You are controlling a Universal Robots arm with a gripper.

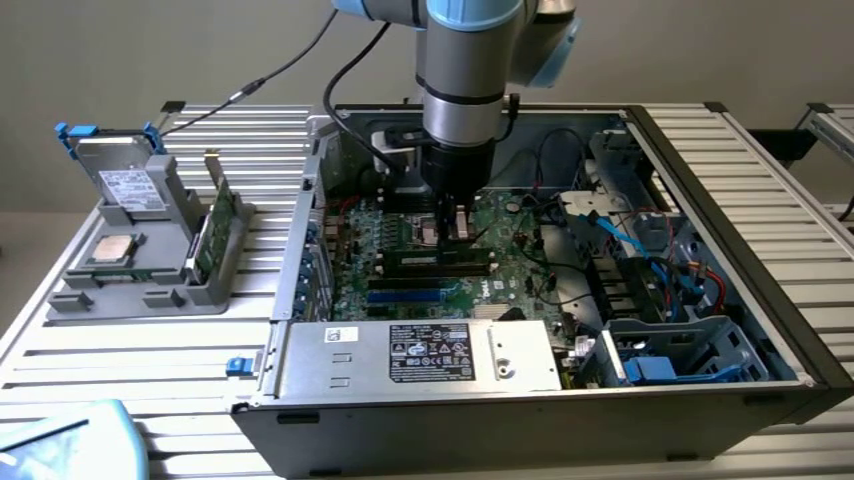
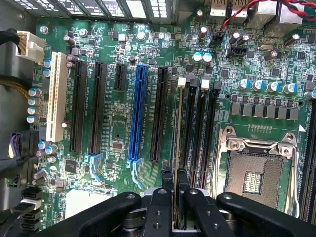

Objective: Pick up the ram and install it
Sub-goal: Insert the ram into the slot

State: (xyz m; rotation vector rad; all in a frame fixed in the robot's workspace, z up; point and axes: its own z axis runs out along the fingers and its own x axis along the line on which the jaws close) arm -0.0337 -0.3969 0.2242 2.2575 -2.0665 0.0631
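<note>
Plainly we are well into the job. On the slatted tabletop the open computer case lies on its side, and the arm reaches down into it over the green motherboard, near the middle of the case in the exterior view. The pickup looks done, as far as we can judge. The gripper holds its jaws narrow on a thin strip seen edge-on, which we take for the ram. It is lined up along one of the black memory slots, near the empty processor socket. Whether it sits in the slot or hangs just above it we cannot tell, nor whether the white latches have caught, so we judge the seating unfinished. Another green board stands in the grey holder at nine o'clock from the case. Room is tight: case walls rise at nine and three o'clock, the power supply lies at six, loose cables lie toward four o'clock, and neighbouring slots sit close on both sides of the ram.
</note>
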